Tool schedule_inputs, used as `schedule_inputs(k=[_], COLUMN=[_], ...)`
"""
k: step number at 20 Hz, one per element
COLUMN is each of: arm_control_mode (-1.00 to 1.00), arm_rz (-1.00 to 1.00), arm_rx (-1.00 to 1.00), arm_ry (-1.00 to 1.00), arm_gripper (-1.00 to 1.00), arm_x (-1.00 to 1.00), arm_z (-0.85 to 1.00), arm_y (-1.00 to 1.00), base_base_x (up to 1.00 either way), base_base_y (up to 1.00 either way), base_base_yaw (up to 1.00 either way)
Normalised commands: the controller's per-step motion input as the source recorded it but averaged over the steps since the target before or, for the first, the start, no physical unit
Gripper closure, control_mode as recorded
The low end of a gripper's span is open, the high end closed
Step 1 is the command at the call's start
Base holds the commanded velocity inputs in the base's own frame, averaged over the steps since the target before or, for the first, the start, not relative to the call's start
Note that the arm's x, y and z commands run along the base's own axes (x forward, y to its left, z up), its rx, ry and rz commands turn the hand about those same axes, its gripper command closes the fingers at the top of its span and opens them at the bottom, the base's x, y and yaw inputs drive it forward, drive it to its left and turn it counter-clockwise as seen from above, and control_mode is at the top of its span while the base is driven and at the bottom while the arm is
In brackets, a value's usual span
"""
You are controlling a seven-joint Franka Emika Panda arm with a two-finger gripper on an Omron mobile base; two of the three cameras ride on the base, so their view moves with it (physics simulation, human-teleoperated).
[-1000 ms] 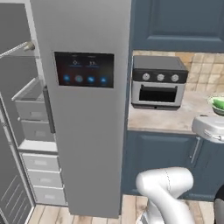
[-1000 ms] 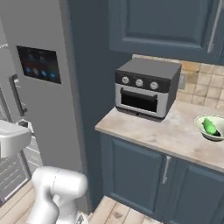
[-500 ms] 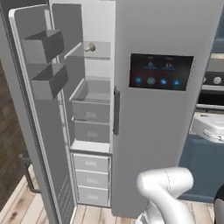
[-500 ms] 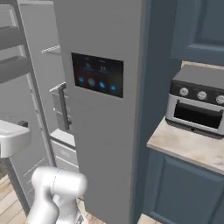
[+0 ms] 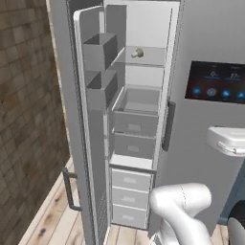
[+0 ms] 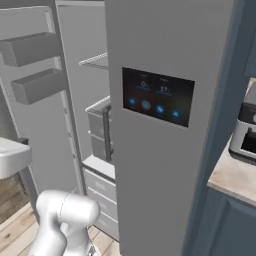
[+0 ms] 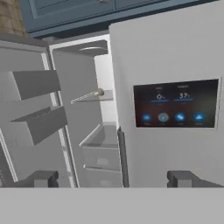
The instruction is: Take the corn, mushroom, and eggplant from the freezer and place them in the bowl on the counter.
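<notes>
The freezer takes the middle of the left base view, and its narrow door stands wide open, swung to the left side of the frame. Two grey bins hang on the inner side of this door, one above the other, in the upper left part. Inside the compartment there is a shelf in the upper middle, and on it sits the mushroom, a small pale rounded lump set back from the front edge of the shelf. Below the shelf there is an open grey basket, and lower there are three closed drawers stacked at the bottom centre. A dark vertical handle runs along the edge of the closed right door, and on that door, at the right of the frame, a dark display panel shows blue icons.

In the hand view the mushroom appears left of centre, at the end of the thin shelf edge. The gripper is at the bottom of this view with its two dark fingertips far apart, so the claw is open and holds nothing.

In the right base view a piece of the counter shows at the right edge, with a toaster oven standing on it.
</notes>
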Motion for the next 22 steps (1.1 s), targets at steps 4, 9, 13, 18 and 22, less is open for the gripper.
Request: schedule_inputs(k=[4, 9, 13, 18, 22], arm_control_mode=[1.00, 1.00, 1.00, 1.00, 1.00], arm_rz=[0.00, 0.00, 0.00, 0.00, 0.00], arm_rx=[0.00, 0.00, 0.00, 0.00, 0.00], arm_ry=[0.00, 0.00, 0.00, 0.00, 0.00], arm_gripper=[-1.00, -1.00, -1.00, -1.00, -1.00], arm_x=[0.00, 0.00, 0.00, 0.00, 0.00], arm_z=[0.00, 0.00, 0.00, 0.00, 0.00], arm_y=[0.00, 0.00, 0.00, 0.00, 0.00], base_base_x=[0.58, 0.75, 0.58, 0.25, 0.13], base_base_y=[0.11, 0.13, 0.34, 0.19, 0.22], base_base_yaw=[0.13, 0.00, -0.16, -0.34, -0.35])
